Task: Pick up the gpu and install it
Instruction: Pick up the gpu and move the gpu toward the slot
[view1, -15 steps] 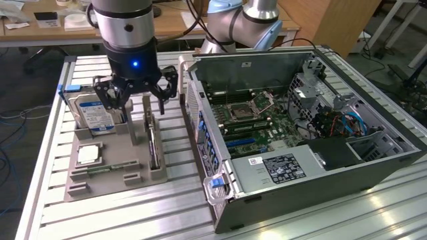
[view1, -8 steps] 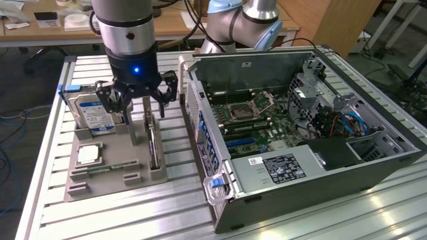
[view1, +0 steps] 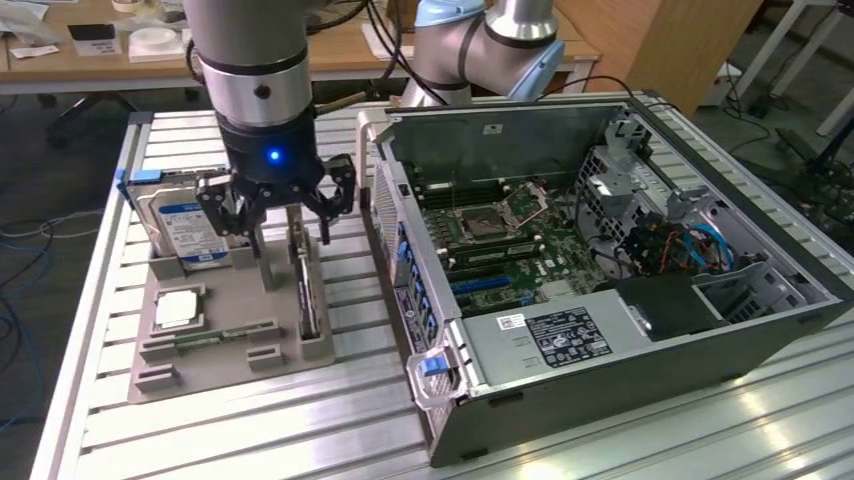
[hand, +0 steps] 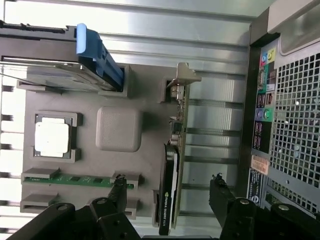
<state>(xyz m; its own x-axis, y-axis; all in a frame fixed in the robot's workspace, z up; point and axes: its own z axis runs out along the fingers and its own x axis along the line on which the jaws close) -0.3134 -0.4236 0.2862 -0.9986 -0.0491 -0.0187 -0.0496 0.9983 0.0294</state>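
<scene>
The gpu (view1: 306, 292) stands on its edge in a slot of the grey holder (view1: 220, 375), a thin dark card with a black cooler. In the wrist view the gpu (hand: 174, 170) is seen edge-on, its silvery bracket (hand: 183, 76) at the far end. My gripper (view1: 284, 228) hangs open just above the card's middle. In the wrist view the gripper (hand: 169, 189) has one finger on each side of the card, and the fingertips (hand: 120, 186) are apart from it. Nothing is held.
The holder (hand: 150, 102) also carries a hard drive (view1: 187, 232) with a blue-white label, a processor (view1: 178, 308) and a memory stick (view1: 214, 336). The open computer case (view1: 747, 330) stands close on the exterior view's right, motherboard (view1: 494, 240) exposed. A second arm (view1: 487, 45) is behind it.
</scene>
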